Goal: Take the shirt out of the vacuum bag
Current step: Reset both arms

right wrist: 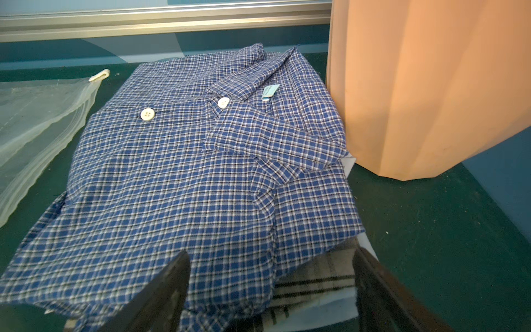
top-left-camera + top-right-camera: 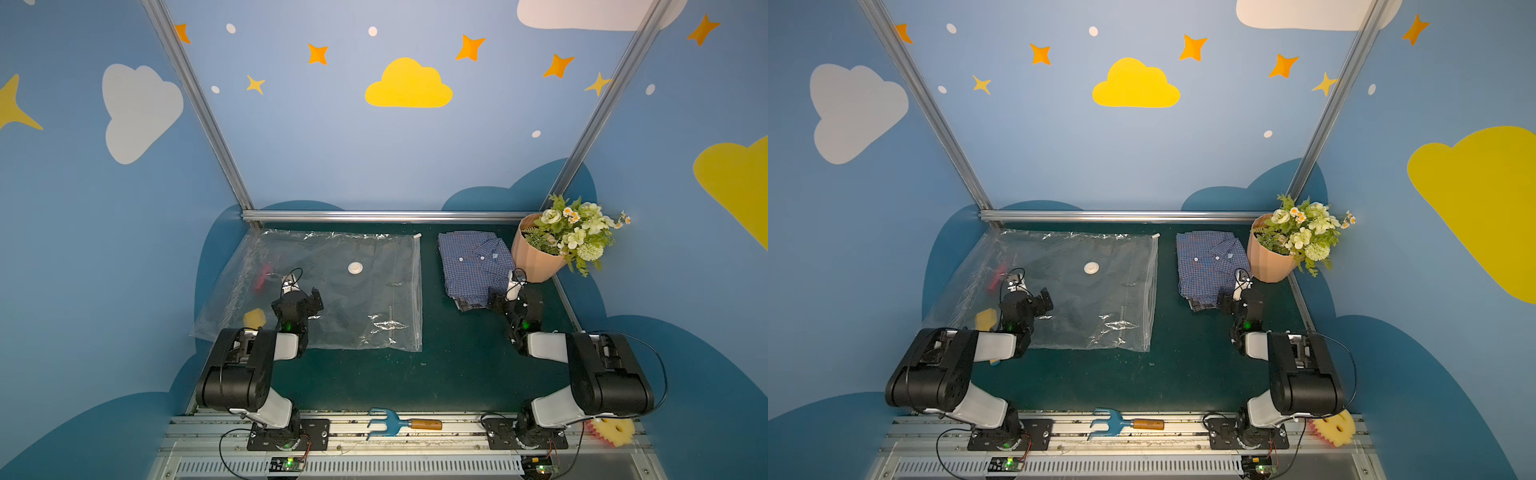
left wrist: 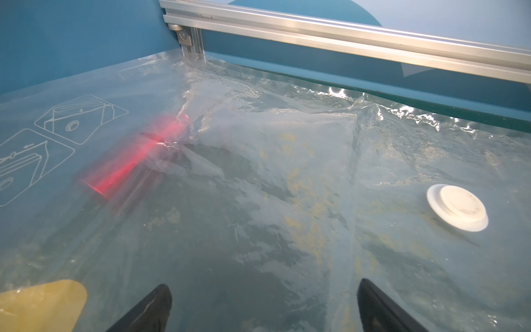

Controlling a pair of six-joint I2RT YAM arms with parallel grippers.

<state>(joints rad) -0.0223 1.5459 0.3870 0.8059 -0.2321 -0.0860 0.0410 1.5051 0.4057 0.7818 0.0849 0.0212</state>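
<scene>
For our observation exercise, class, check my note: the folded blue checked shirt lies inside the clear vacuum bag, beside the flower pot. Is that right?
Not quite. The shirt lies outside the vacuum bag, on the green table, beside the flower pot; both top views show it.

Robot test booth, cloud-painted walls, aluminium frame

You're seeing vacuum bag showing as clear glossy plastic film, wrinkling and catching glare. Its valve is looking like smooth matt white plastic. Shirt is reading as soft woven checked cloth, buttons shining like plastic. Table mat is looking matt, faintly grainy. Pot is appearing smooth, matt. Rail is gleaming as brushed metal. Fork handle is looking wooden.
</scene>
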